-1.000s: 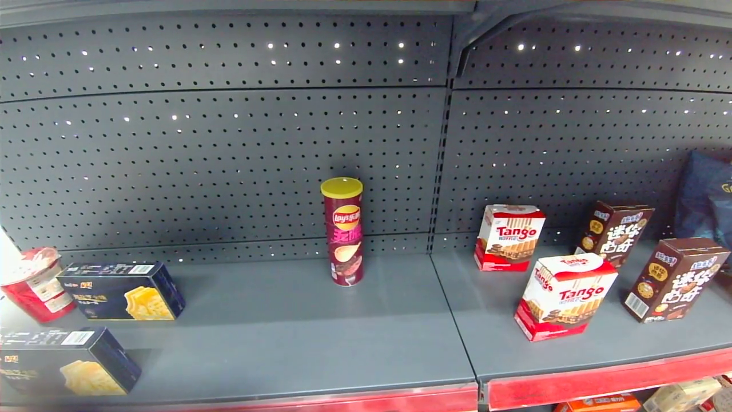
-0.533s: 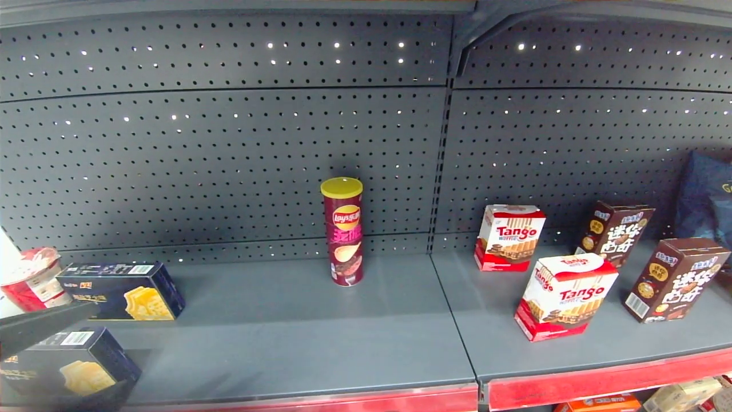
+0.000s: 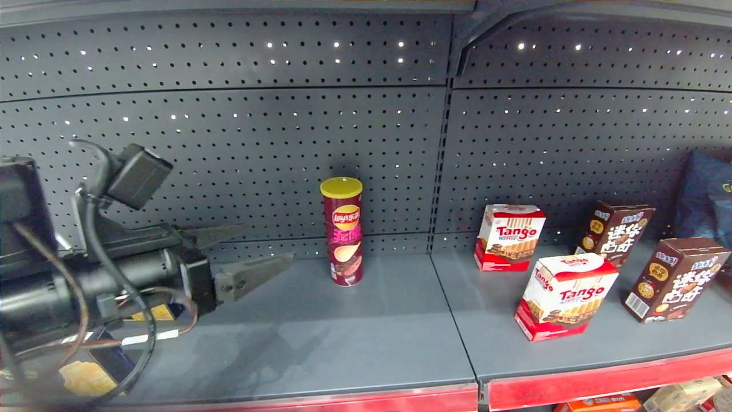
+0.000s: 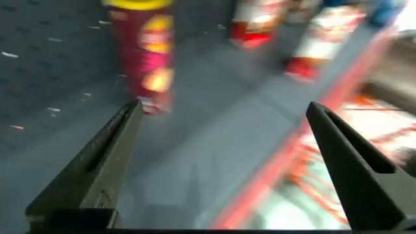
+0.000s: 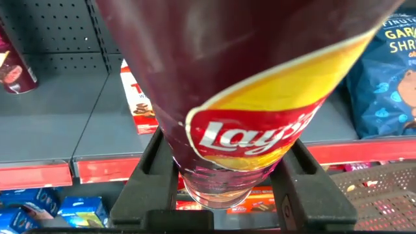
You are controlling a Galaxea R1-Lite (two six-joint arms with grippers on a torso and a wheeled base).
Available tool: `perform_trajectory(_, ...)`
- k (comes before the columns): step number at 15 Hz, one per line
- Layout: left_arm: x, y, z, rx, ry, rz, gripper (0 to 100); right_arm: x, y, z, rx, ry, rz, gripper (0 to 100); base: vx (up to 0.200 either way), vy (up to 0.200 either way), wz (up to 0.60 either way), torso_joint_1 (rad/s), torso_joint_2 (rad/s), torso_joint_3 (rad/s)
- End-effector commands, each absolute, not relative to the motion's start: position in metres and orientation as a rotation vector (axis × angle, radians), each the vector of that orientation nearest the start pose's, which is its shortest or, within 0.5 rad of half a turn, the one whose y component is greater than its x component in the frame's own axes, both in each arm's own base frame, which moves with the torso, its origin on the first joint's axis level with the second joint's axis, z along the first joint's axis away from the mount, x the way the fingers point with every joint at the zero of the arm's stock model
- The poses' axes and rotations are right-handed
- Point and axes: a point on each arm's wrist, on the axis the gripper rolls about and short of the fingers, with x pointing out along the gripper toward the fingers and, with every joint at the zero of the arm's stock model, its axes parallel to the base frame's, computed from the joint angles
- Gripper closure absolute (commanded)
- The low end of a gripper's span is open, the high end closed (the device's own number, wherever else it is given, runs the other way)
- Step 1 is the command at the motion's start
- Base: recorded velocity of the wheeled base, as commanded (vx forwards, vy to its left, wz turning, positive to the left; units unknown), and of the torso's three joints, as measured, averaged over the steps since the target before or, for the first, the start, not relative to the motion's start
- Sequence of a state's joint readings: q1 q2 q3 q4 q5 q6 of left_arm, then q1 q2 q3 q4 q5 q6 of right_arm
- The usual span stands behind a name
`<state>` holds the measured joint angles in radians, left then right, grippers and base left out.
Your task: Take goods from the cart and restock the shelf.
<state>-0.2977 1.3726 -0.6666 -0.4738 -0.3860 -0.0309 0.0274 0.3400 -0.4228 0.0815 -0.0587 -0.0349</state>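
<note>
The left claw [image 3: 269, 243] hangs over the left part of the grey shelf [image 3: 320, 343] with its jaws apart, pointing toward an upright maroon chip can [image 3: 342, 234] with a yellow lid, near it but not touching. A dark blue box [image 3: 86, 375] lies partly hidden behind the arm. Farther right stand a rear wafer box [image 3: 508, 237], a front wafer box [image 3: 563, 297], a rear brown box [image 3: 613, 232], a front brown box [image 3: 675, 280] and a blue bag [image 3: 706, 194].

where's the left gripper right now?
Head view, left side: the left gripper hangs open over the shelf, pointing toward the upright chips can at mid-shelf, apart from it.
</note>
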Motion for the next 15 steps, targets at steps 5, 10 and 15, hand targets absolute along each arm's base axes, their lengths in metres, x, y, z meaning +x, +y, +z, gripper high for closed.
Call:
perform_trajectory(5, 0.307, -0.053, 0.177, -0.041, 0.312, -0.653, 0, -0.011, -0.002, 0.19, -0.036, 0.008, -0.044, 100, 0.0, 0.0, 0.0, 0.0, 0.0, 0.0)
perform_trajectory(10, 0.35, -0.047, 0.136, -0.02, 0.219, -0.765, 0, -0.009, -0.002, 0.186, -0.04, 0.025, -0.046, 100, 0.0, 0.0, 0.0, 0.0, 0.0, 0.0)
perform_trajectory(15, 0.371, -0.044, 0.096, -0.001, 0.205, -0.838, 0, -0.008, -0.002, 0.183, -0.04, 0.035, -0.053, 100, 0.0, 0.0, 0.0, 0.0, 0.0, 0.0)
